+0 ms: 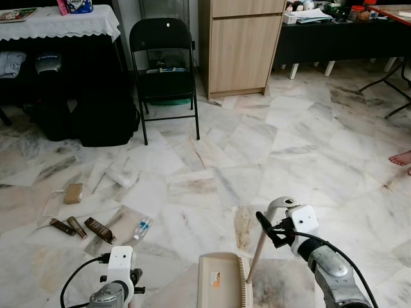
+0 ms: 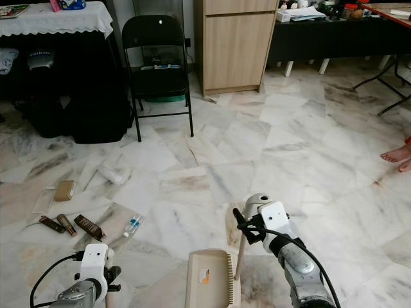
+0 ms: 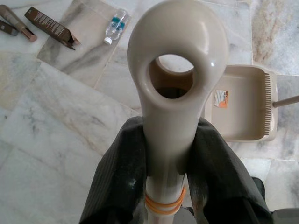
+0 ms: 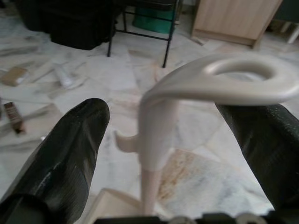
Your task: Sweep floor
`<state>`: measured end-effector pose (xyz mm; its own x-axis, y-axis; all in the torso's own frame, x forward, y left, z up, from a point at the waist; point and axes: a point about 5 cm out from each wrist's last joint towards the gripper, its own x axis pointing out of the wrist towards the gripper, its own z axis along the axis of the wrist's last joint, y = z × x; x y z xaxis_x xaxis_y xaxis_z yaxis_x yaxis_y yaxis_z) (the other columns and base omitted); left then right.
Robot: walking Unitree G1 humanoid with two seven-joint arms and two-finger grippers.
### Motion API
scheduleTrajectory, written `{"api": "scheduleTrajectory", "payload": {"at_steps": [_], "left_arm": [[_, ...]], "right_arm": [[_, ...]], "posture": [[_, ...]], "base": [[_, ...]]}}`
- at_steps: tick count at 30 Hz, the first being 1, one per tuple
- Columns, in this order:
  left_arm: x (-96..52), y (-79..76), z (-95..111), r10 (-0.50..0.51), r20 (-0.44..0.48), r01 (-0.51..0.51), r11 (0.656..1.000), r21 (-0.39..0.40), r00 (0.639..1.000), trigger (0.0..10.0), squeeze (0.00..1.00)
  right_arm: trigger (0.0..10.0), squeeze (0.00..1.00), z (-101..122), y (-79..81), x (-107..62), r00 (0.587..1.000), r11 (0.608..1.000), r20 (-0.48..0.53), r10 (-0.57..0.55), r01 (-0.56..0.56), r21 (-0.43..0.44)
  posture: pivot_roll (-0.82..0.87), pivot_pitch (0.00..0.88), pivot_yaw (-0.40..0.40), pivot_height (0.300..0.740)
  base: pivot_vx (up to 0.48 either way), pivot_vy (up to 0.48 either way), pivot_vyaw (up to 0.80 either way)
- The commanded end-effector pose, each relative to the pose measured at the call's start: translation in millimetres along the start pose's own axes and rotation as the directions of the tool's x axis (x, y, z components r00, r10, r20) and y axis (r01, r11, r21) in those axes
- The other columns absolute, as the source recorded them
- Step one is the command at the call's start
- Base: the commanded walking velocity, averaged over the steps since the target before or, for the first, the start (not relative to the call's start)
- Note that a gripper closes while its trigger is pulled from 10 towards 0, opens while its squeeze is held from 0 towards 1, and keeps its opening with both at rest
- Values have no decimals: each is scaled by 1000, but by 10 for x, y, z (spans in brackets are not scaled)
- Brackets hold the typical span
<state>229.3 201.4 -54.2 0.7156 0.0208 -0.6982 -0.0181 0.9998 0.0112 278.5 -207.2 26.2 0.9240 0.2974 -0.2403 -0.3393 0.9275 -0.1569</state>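
The marble floor (image 1: 302, 135) has lots of small things lying on it at about nine o'clock from the robot. There is a little water bottle (image 1: 142, 227), three brown tubes and boxes (image 1: 83, 228), a tan pouch (image 1: 73, 193) and a white roll (image 1: 121, 176). Farther off, at eleven o'clock, stands a black folding chair (image 1: 164, 70), with black bags (image 1: 83, 102) beside it under a table with a white cloth (image 1: 61, 22). At twelve o'clock is a wooden cabinet (image 1: 241, 45). At two o'clock a person's bare foot (image 1: 401, 158) rests on the floor. Nothing lies between the robot and the small things. Right in front of the robot, at six o'clock, a beige dustpan (image 1: 223, 280) lies flat on the floor, its comb edge turned toward the right arm. The left gripper (image 3: 166, 161) pinches a beige handle (image 3: 175, 74) with a round hole at its top; both black fingers (image 3: 117, 177) press on its sides just under the loop, and the handle stands straight up. The right gripper (image 4: 173, 135) has its fingers spread wide, one on each side of a second looped handle (image 4: 219, 79), and they do not squeeze it. This thin stick (image 1: 257, 253) runs from the right gripper down to the dustpan's comb edge, leaning a little, top toward one o'clock.
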Motion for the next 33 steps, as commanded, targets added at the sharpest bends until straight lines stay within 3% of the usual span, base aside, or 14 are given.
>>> {"api": "scheduleTrajectory", "payload": {"at_steps": [1, 12, 25, 33], "left_arm": [[-19, 8, -83, 1, -23, -1, 1000, 12, 1000, 10000, 0], [-17, -2, -76, -6, -21, 6, 999, 32, 1000, 10000, 0], [-21, -2, -92, 2, -23, -1, 999, 39, 1000, 10000, 0], [-21, 6, -91, 7, -24, -6, 999, 48, 1000, 10000, 0]], "right_arm": [[10000, 0, -2, -75, -10, 999, 999, -13, -36, 36, -32], [10000, 0, -28, -156, -23, 995, 995, -34, -91, 89, -53], [10000, 0, -35, -145, -14, 995, 995, -34, -93, 91, -51], [10000, 0, -38, -155, -19, 994, 993, -33, -105, 103, -60]], "posture": [[-133, 0, 14, 740], [-132, 0, 12, 740], [-132, 0, 12, 740], [-132, 0, 12, 740]], "base": [[0, 0, 0], [0, 0, 0], [0, 0, 0], [275, 0, 0]]}}
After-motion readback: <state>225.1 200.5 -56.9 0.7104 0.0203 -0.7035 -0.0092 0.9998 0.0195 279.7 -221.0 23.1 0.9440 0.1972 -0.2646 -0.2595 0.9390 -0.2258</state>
